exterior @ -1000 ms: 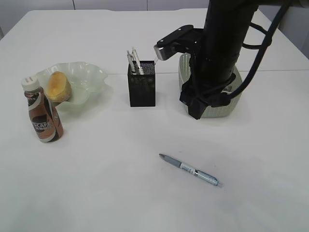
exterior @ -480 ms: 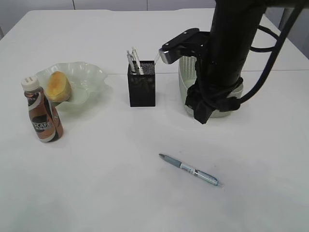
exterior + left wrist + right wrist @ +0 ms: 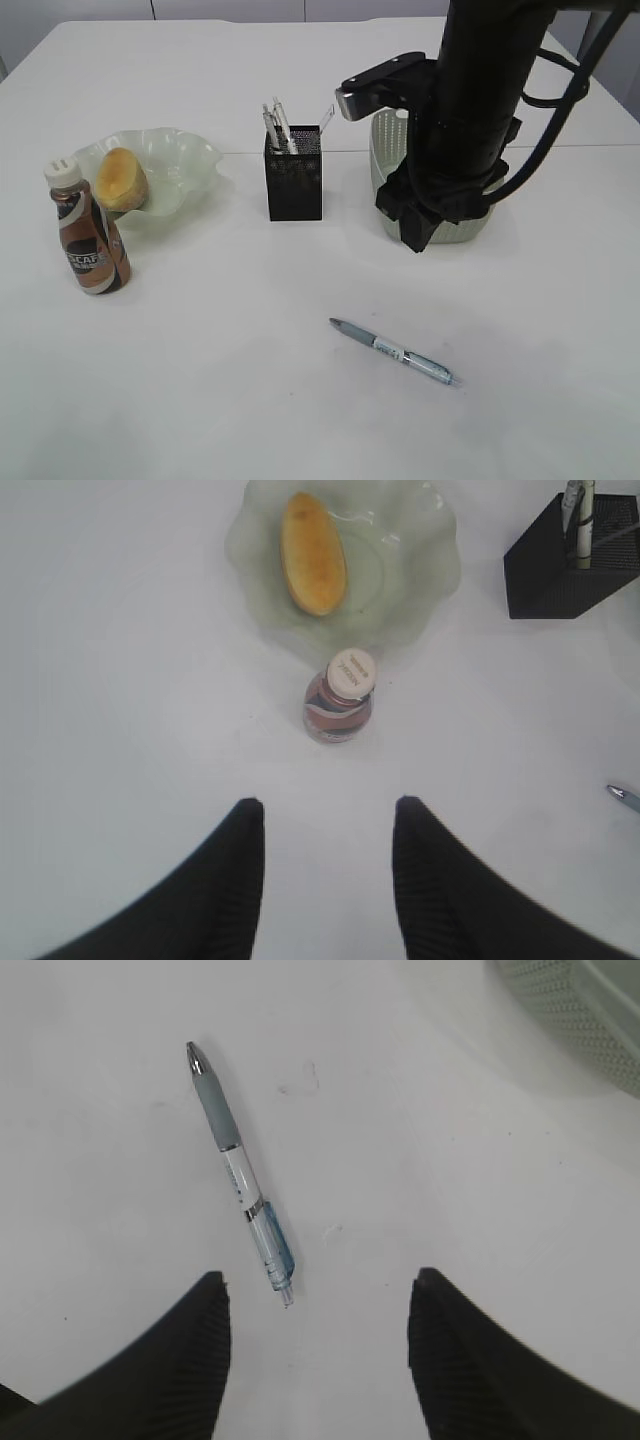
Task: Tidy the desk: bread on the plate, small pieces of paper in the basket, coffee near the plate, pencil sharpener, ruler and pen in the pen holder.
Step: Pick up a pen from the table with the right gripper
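Observation:
A blue-grey pen lies loose on the white table, also in the right wrist view. My right gripper is open and empty, hovering above the table in front of the basket. The black mesh pen holder holds pens. Bread lies on the pale green plate. The coffee bottle stands upright beside the plate. My left gripper is open and empty, above the table in front of the bottle. The basket is mostly hidden behind my right arm.
The right arm's black body stands in front of the basket. The left wrist view shows the plate, the bread, the pen holder and the pen's tip. The basket's edge shows in the right wrist view.
My right arm has shifted a little to the right and turned slightly in front of the basket. The pen, bottle, plate and holder have not moved.

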